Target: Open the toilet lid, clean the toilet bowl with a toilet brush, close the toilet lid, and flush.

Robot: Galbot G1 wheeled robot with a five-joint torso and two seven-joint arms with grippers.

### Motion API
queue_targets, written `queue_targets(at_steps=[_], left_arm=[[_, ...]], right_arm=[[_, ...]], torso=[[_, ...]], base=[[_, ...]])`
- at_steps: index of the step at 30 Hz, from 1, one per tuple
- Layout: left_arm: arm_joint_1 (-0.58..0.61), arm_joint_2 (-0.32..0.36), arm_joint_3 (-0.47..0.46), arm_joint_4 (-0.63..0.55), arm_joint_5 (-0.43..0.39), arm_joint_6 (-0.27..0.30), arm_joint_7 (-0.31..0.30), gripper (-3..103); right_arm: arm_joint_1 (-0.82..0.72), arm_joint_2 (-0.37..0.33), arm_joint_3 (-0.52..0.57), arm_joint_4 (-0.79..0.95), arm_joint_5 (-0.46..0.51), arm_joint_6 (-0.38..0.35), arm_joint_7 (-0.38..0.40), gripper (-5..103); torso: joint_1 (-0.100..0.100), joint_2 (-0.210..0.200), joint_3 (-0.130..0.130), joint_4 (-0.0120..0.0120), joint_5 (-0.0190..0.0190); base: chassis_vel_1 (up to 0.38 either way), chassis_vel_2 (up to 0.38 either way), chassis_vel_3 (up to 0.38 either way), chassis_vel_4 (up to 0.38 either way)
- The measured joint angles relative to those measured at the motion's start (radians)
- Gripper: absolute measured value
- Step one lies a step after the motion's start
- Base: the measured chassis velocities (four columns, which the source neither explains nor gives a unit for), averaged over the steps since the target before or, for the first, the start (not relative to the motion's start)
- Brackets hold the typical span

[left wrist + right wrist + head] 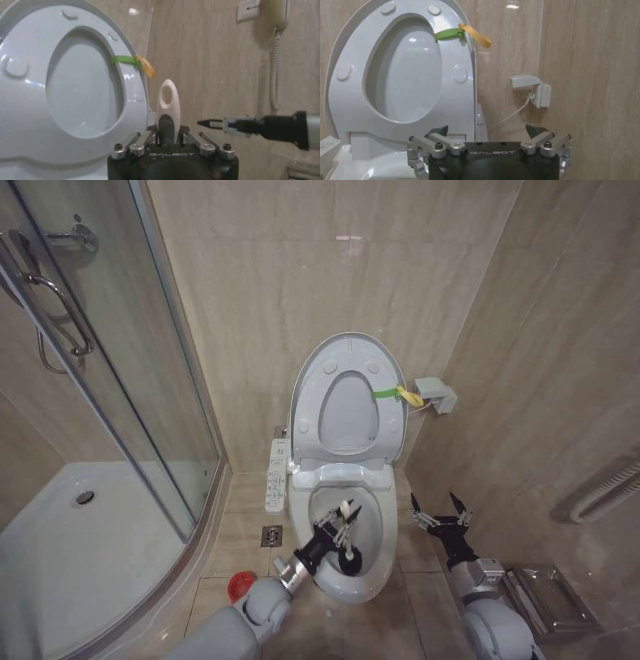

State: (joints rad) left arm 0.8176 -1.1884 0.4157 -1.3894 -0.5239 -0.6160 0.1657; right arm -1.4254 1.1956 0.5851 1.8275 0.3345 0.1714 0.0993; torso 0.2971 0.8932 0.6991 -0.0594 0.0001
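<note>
From the head view, the toilet brush (347,532) dips its black head inside the toilet bowl (345,585); the left wrist view shows its pale looped handle pinched by the left end effector (168,139). The toilet lid (345,392) stands raised. The right end effector (440,513) hovers beside the bowl, spread wide, holding nothing.

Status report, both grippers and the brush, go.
Left gripper shut on toilet brush, head down in toilet bowl. Right gripper open, idle beside bowl. Toilet lid up. Nothing in the way.
</note>
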Motion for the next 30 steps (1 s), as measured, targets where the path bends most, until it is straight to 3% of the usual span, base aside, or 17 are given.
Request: queue_targets(at_steps=[7, 14, 20, 26, 30], left_arm=[[-0.012, -0.03, -0.038, 0.134, -0.005, -0.035, 0.047, 24], [-0.053, -0.036, -0.076, 0.202, -0.015, -0.042, 0.055, 24], [-0.047, -0.016, -0.098, 0.174, -0.012, -0.041, 0.045, 24], [-0.011, 0.029, -0.058, 0.05, -0.012, -0.005, 0.012, 24], [-0.001, 0.028, -0.038, 0.042, 0.0, 0.007, -0.006, 24]], right_arm=[[0.0, 0.0, 0.0, 0.0, 0.0, 0.0, 0.0, 100], [0.0, 0.0, 0.0, 0.0, 0.0, 0.0, 0.0, 100], [0.0, 0.0, 0.0, 0.0, 0.0, 0.0, 0.0, 100], [0.0, 0.0, 0.0, 0.0, 0.0, 0.0, 0.0, 100], [0.0, 0.0, 0.0, 0.0, 0.0, 0.0, 0.0, 100]], torso=[[0.0, 0.0, 0.0, 0.0, -0.0002], [0.0, 0.0, 0.0, -0.0001, -0.0001], [0.0, 0.0, 0.0, 0.0, -0.0001], [0.0, 0.0, 0.0, 0.0, 0.0], [0.0, 0.0, 0.0, 0.0, 0.0]], base=[[0.0, 0.0, 0.0, 0.0], [0.0, 0.0, 0.0, 0.0], [0.0, 0.0, 0.0, 0.0], [0.0, 0.0, 0.0, 0.0], [0.0, 0.0, 0.0, 0.0]])
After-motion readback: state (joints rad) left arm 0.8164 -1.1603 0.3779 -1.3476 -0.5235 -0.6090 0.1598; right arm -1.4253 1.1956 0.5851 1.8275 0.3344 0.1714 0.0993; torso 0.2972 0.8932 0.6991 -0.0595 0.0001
